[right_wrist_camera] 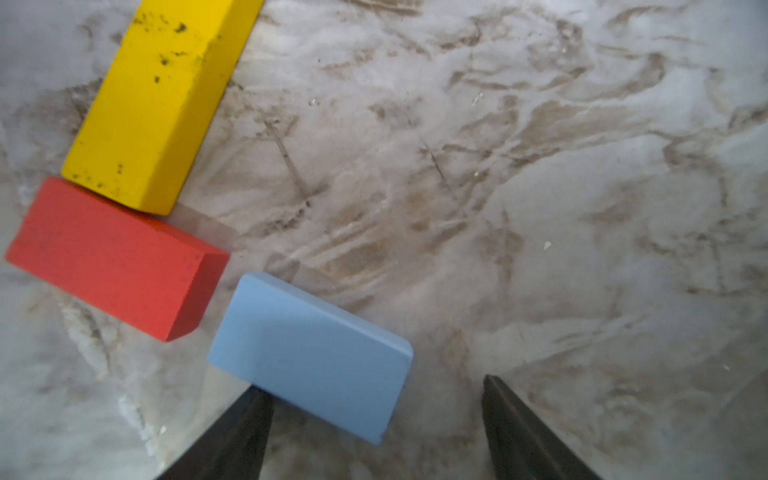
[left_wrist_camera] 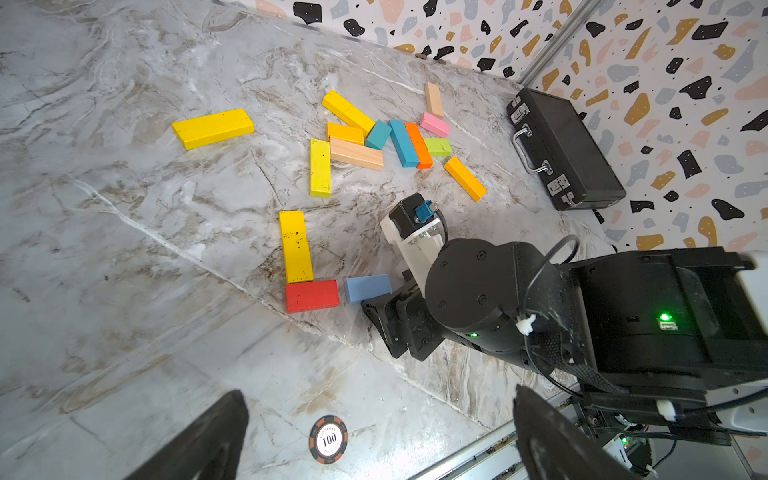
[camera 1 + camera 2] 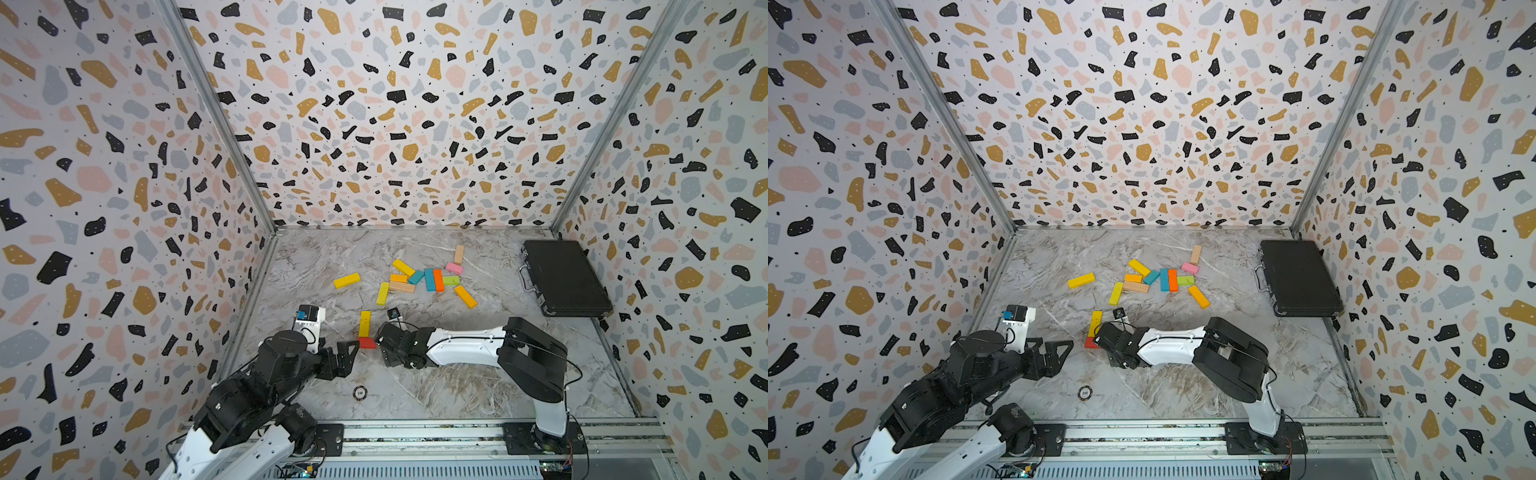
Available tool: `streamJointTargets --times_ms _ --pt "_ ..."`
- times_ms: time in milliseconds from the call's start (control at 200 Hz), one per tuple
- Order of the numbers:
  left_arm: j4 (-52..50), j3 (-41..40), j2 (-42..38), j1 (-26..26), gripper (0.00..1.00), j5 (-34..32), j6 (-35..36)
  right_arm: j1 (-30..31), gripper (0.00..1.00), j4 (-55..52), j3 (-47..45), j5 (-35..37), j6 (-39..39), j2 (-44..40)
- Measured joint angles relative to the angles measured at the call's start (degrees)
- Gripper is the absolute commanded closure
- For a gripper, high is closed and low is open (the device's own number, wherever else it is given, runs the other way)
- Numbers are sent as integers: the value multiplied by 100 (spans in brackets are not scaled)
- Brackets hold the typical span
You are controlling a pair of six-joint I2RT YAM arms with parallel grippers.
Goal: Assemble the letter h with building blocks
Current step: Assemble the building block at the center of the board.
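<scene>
While right pincer (image 1: 370,382) sits apart beside short pale-blue wooden block (image 1: 311,353), left pincer (image 2: 378,390) apart too: crossbar step, likely; next, butt it to short red block (image 1: 112,257).

Yellow block (image 1: 158,95), red block (image 1: 112,257) and pale blue block (image 1: 311,353) show against the grey-brown marbled table (image 1: 540,208).

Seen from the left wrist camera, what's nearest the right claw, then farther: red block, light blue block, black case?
1. light blue block, at the tips of the right gripper.
2. red block, just beyond the blue one.
3. black case, farthest, off to the robot's right.
</scene>
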Motion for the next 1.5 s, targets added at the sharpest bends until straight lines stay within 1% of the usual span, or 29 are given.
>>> streamJointTargets --times_ms 205,410,481,546,641,731,1121,1497 --pt "-2 -17 0 0 1 0 0 -7 18 186 -138 -15 -4 -85" --pt "-2 -17 0 0 1 2 0 -39 16 343 -710 -328 0 -778" --pt "-2 -17 -4 0 1 4 0 -116 16 516 -811 -619 74 -997" --pt "-2 -17 -15 0 1 4 2 -243 16 868 -931 -1082 227 -1126" --pt "-4 -15 -33 0 1 2 2 -487 16 1419 -1113 -1687 529 -1123" --pt "-7 -15 -37 0 1 0 2 -649 17 1626 -1187 -1969 728 -1029" --pt "-42 -15 -81 0 1 -20 7 -684 19 1950 -1187 -2448 920 -737" --pt "-50 -15 -98 0 1 -24 7 -682 19 1978 -1099 -2490 848 -654"
